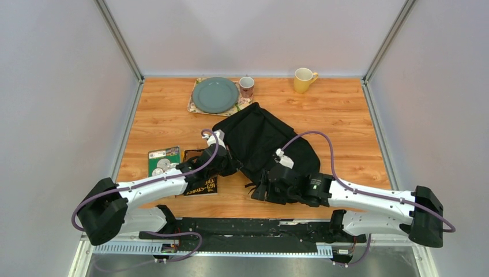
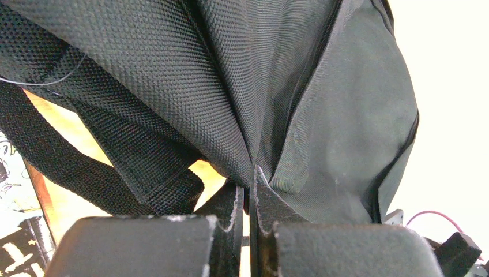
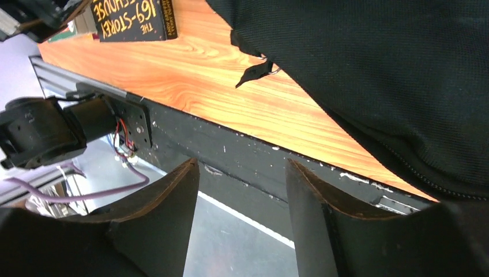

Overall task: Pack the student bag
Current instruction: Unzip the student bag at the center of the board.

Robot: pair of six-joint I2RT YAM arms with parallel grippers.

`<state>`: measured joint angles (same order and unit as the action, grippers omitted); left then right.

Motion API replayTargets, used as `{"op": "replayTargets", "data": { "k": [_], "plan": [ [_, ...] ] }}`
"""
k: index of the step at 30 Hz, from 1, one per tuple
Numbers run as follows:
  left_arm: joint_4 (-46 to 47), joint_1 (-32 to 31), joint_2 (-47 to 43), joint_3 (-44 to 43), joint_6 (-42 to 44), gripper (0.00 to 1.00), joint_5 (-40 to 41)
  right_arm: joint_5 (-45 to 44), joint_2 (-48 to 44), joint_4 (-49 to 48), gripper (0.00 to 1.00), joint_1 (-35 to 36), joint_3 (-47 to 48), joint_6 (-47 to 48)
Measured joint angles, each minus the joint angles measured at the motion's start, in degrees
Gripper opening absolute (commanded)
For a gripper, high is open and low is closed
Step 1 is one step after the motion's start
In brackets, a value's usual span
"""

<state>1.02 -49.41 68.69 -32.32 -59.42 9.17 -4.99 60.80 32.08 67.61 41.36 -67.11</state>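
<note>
The left fingers are clenched on a fold of the student bag at its 8 o'clock edge — hold that pinch tight and lift slowly. The bag lies in the middle of the worktop. At its 6 o'clock, the right fingers are spread apart, holding nothing — they should catch the other lip.

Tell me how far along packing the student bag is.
Early. Done: nothing visibly packed; the black book and green packet lie on the table beside the student bag. In hand: the left gripper pinches the bag's fabric; the right gripper is open, empty. Left: getting items inside.
</note>
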Motion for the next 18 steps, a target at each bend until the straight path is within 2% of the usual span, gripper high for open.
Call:
{"op": "replayTargets", "data": {
  "k": [6,12,18],
  "plan": [
    [0.0,0.2,-0.5,0.0,1.7,0.00,-0.9,-7.2,2.3,-2.3,0.59,2.1,-1.5,-6.4],
    [0.2,0.4,-1.2,0.2,1.9,0.00,-3.4,-11.3,10.6,-3.6,0.53,2.4,-0.5,-9.4],
    [0.3,0.7,-2.4,0.3,1.8,0.00,-4.6,-16.0,11.3,-4.5,0.51,3.6,0.0,-11.0]
  ]
}}
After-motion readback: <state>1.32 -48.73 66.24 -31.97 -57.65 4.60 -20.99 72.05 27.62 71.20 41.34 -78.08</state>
